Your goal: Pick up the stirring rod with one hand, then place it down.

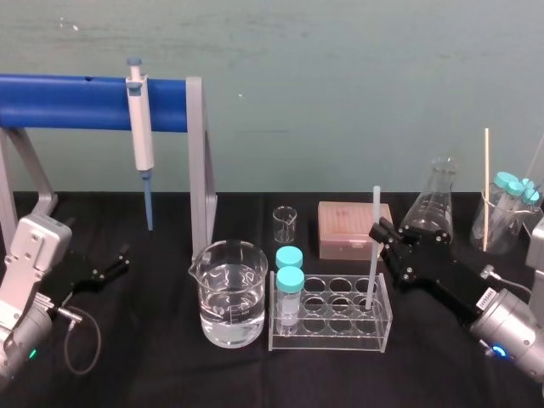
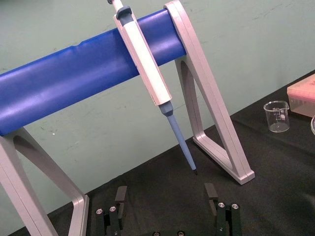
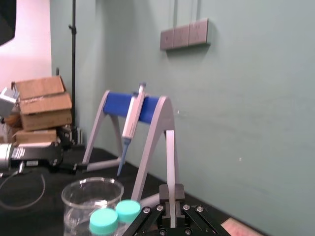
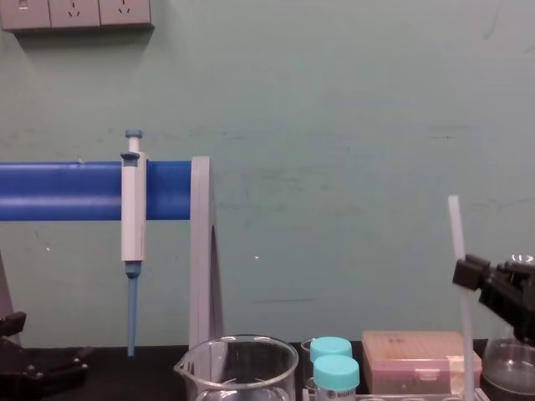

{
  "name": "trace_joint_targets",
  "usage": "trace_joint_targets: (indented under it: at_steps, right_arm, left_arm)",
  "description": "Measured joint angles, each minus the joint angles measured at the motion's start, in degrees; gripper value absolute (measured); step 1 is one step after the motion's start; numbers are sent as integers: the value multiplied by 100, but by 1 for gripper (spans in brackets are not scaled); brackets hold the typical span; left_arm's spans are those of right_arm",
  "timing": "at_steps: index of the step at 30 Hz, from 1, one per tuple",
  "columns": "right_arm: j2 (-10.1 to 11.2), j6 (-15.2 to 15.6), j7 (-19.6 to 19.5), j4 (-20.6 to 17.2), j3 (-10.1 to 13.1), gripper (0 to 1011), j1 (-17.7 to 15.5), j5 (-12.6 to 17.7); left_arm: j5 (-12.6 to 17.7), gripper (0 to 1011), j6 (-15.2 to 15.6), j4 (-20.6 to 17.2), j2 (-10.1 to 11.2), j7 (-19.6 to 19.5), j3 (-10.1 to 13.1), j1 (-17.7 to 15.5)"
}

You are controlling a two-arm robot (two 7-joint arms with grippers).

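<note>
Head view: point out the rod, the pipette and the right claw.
Rod [image 1: 375, 206], head view, shaft above the claw.
Pipette [image 1: 141, 136], head view, white body.
Right claw [image 1: 377, 235], head view, between its fingertips at the rod.

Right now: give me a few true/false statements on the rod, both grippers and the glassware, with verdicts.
1. The stirring rod stands upright in the test tube rack. True.
2. The right gripper hovers clear of the rod. False: it is shut on the rod above the rack.
3. The left gripper is open, low on the left of the table. True.
4. The pipette lies flat on the table. False: it hangs from the blue bar.
5. The two teal-capped tubes sit at the rack's right end. False: they are at its left end, beside the beaker.
</note>
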Motion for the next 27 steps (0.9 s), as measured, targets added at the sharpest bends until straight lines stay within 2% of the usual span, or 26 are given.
trace_joint_targets:
  at_steps: [15, 27]
  right_arm:
    - [-81, -413, 184, -539, 478, 56, 22, 42]
    - [-201, -440, 281, -687, 715, 56, 59, 118]
  left_arm:
    - [0, 1000, 0, 0, 0, 0, 0, 0]
    - [0, 1000, 0, 0, 0, 0, 0, 0]
